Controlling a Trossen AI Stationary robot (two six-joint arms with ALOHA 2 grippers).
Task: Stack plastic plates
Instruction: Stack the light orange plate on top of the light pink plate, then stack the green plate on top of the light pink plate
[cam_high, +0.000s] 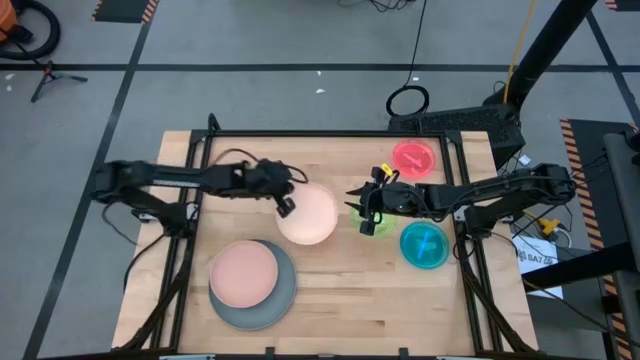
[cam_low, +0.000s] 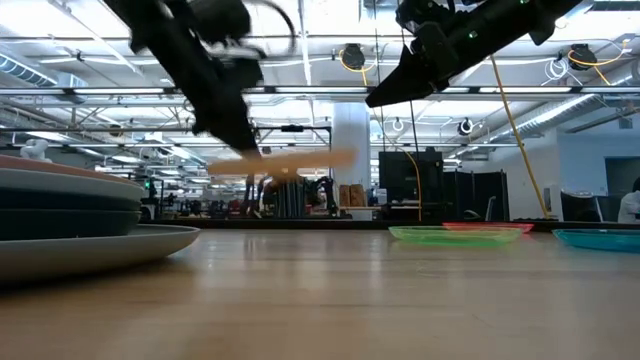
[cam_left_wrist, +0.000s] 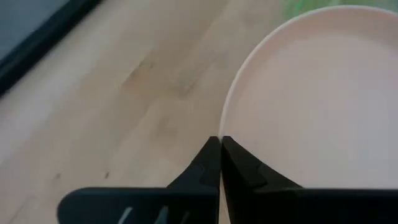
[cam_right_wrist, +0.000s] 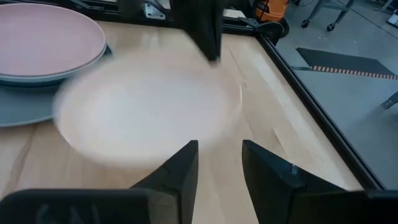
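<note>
From above, the left gripper (cam_high: 287, 203) pinches the rim of a cream plate (cam_high: 310, 216) at mid-table, while the right gripper (cam_high: 368, 212) hovers over a green plate (cam_high: 381, 225), near the red plate (cam_high: 414, 157) and teal plate (cam_high: 424, 245); a salmon plate (cam_high: 243, 273) tops the stack (cam_high: 270, 305) at front left. At table height, the cream plate (cam_low: 285, 161) hangs clear of the table (cam_low: 330, 300). The left wrist shows fingers (cam_left_wrist: 208, 165) closed on its rim. The right wrist shows fingers (cam_right_wrist: 180, 168) apart, empty.
</note>
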